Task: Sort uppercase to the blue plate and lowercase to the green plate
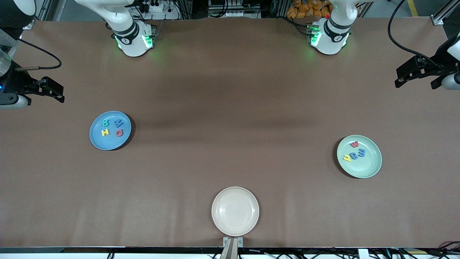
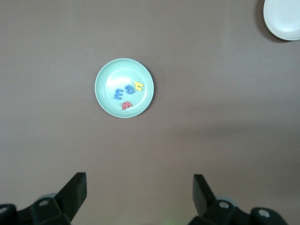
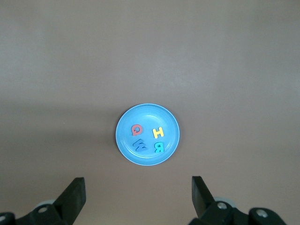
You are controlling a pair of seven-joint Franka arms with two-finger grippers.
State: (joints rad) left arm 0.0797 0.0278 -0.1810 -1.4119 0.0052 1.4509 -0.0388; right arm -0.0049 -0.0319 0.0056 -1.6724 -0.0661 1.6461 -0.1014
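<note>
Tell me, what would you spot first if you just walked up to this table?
Probably the colorful foam letters: four sit on the blue plate toward the right arm's end of the table, and four more on the green plate toward the left arm's end. A cream plate sits nearest the front camera with nothing on it. The left hand and right hand wait open at the table's ends.

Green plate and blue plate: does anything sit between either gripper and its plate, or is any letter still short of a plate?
Nothing visible does. Bare table lies between the open left gripper and the green plate, and between the open right gripper and the blue plate. All eight letters already lie in plates; the cream plate holds none.
</note>
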